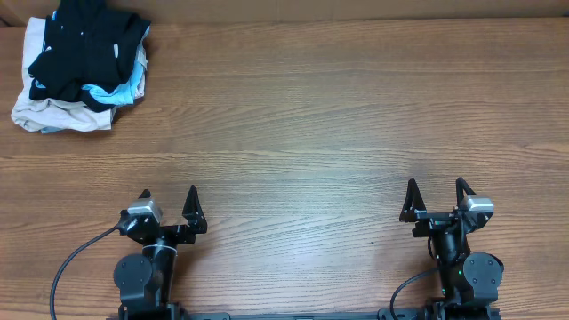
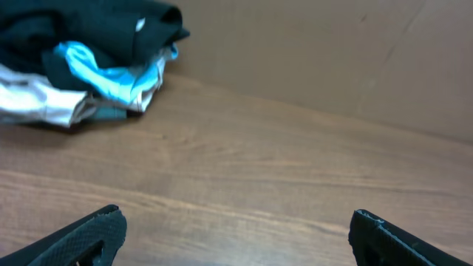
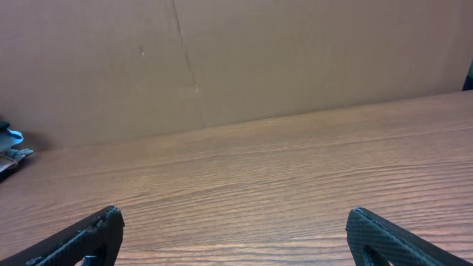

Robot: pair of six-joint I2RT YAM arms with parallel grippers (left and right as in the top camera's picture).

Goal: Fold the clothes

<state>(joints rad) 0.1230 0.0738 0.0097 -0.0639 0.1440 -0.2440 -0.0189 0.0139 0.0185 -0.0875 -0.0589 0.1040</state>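
Black T-shirt (image 1: pixel 80 44) lies crumpled atop a heap in the desk's (image 1: pixel 320 116) far-left corner, unfolded; left hand (image 1: pixel 169 206) and right hand (image 1: pixel 437 197) wide, empty, well apart from it.

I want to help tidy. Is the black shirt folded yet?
No. The black T-shirt lies crumpled on a heap with the blue shirt and beige garment.

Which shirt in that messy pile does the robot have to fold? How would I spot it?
Look at the far left corner of the wooden table, where a small heap of clothes sits. The black T-shirt lies crumpled on top of the heap. It is the only dark piece: under it are a light blue shirt and a beige garment.
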